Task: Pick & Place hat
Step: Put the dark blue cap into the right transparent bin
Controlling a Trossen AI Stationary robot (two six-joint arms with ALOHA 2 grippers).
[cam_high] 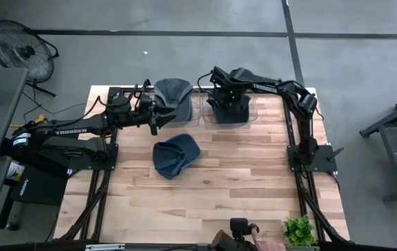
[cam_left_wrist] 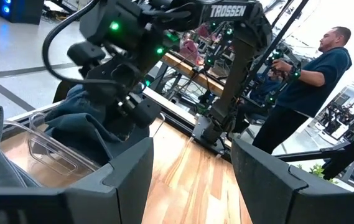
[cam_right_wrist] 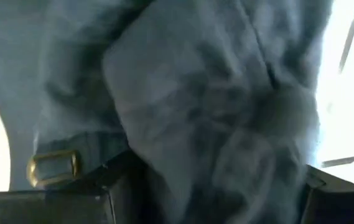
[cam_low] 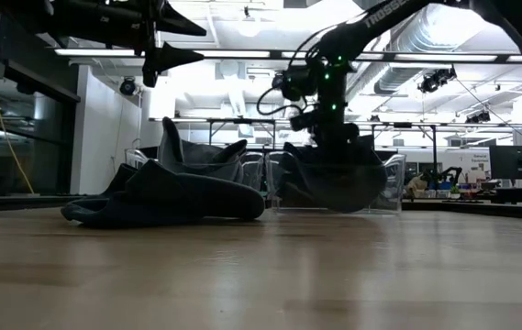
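Note:
A blue hat (cam_high: 176, 155) lies flat on the wooden table's middle; it also shows in the low view (cam_low: 164, 197). A grey hat (cam_high: 172, 90) sits in a clear bin at the far edge. My left gripper (cam_high: 155, 118) hovers open and empty just left of that bin, high above the table (cam_low: 164, 50), with nothing between its fingers (cam_left_wrist: 192, 149). My right gripper (cam_high: 226, 97) is part open at a dark hat (cam_low: 334, 179) inside a second clear bin (cam_low: 394, 183). Cloth fills the right wrist view. My right gripper's two fingers stand apart around the dark hat's bunched crown cloth (cam_right_wrist: 214, 137), near the brass strap buckle (cam_right_wrist: 53, 167). The fingers come from above, pointing down. The hat rests below the gripper (cam_low: 332, 137), inside the bin.
The two clear bins stand side by side at the table's far edge (cam_high: 254, 113). A small plant (cam_high: 298, 229) and a person's hand (cam_high: 268, 244) are at the near edge. A fan (cam_high: 20, 45) stands off the table. A person (cam_left_wrist: 307, 81) stands beyond it.

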